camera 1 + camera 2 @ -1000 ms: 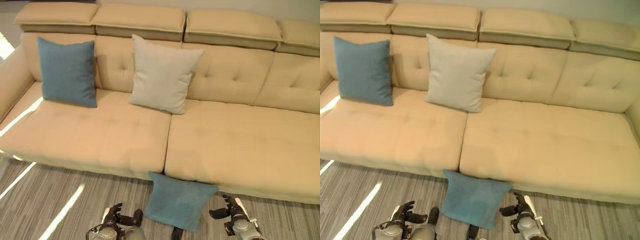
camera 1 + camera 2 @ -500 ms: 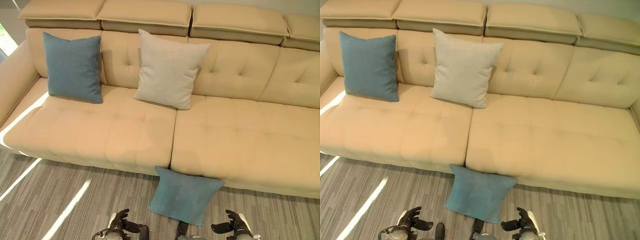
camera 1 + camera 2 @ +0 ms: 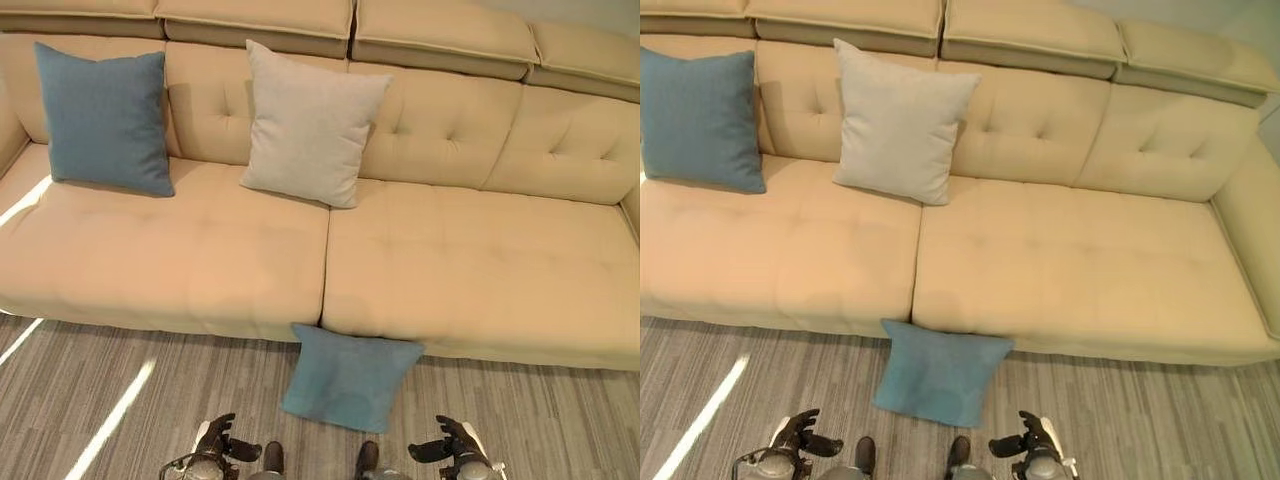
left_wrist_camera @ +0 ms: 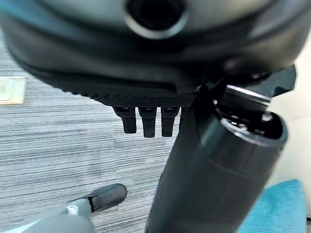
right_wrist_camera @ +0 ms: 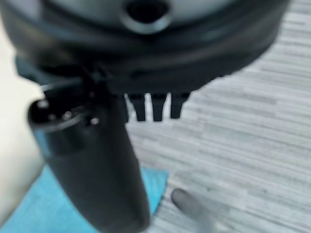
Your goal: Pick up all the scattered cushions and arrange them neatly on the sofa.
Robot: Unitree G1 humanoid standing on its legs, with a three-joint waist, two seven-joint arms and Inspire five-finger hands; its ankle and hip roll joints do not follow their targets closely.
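- A teal cushion (image 3: pixel 350 376) lies on the floor (image 3: pixel 120 380) at 6 o'clock, its top edge touching the sofa (image 3: pixel 450 270) front below the seat seam.
- On the sofa, a blue cushion (image 3: pixel 105 118) leans on the backrest at 10 o'clock; a grey cushion (image 3: pixel 308 125) leans at 12.
- Left robot hand (image 3: pixel 218 440) at 7 o'clock: fingers straight, empty.
- Right robot hand (image 3: pixel 450 447) at 5 o'clock: fingers straight, empty.
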